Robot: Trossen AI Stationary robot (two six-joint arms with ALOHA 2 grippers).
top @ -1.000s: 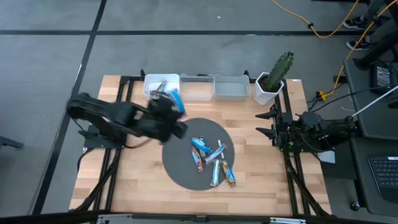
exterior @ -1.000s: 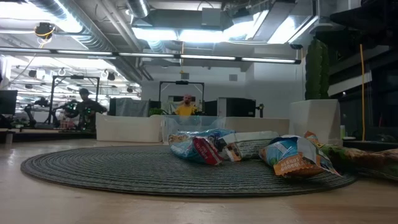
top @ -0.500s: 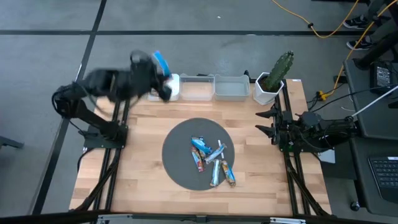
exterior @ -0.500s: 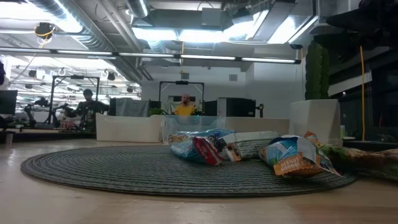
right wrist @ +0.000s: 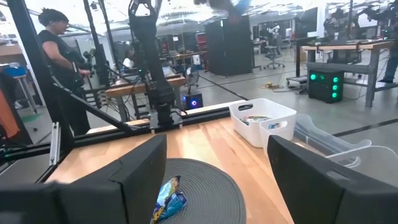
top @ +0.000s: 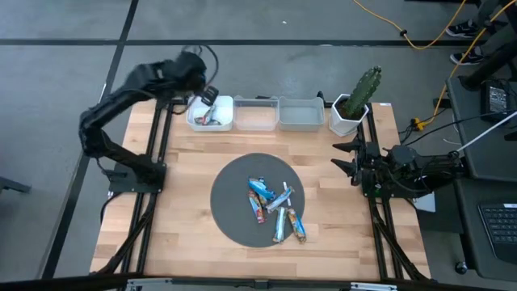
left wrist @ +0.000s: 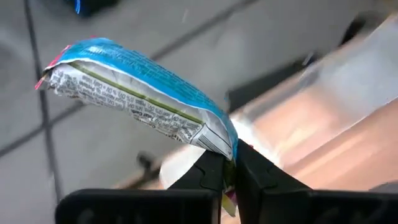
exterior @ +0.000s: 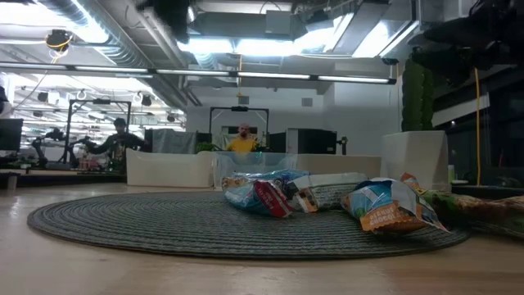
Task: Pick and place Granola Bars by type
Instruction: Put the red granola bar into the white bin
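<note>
Granola Bars (top: 275, 208) heaped right of centre on round grey mat (top: 257, 198) at mid-table — blue, red-brown and silver wrappers overlapping, exact count hard to make out from above. Seen as a crumpled pile at table height (exterior: 270, 193), with one blue-and-orange wrapper (exterior: 389, 206) lying apart toward 3 o'clock.

One blue bar (left wrist: 137, 93) pinched by its end seam in left gripper (left wrist: 229, 177), fingers clamped tight on the foil, the rest of the wrapper jutting free into the air. Left gripper (top: 207, 95) raised at about 11 o'clock from the mat, just over the far-left corner of the leftmost white bin (top: 210, 113). Bin already holding a few wrappers, too small to sort by colour. Blurred background in the wrist view — bin edge and table only smeared shapes.

Two clear bins (top: 279, 113) next along the far edge, then potted cactus (top: 358, 99) toward 1 o'clock.

Right gripper (top: 346, 160) parked at 3 o'clock by the table's edge, fingers spread wide, holding nothing; in its own view both fingers cut off by the frame.
</note>
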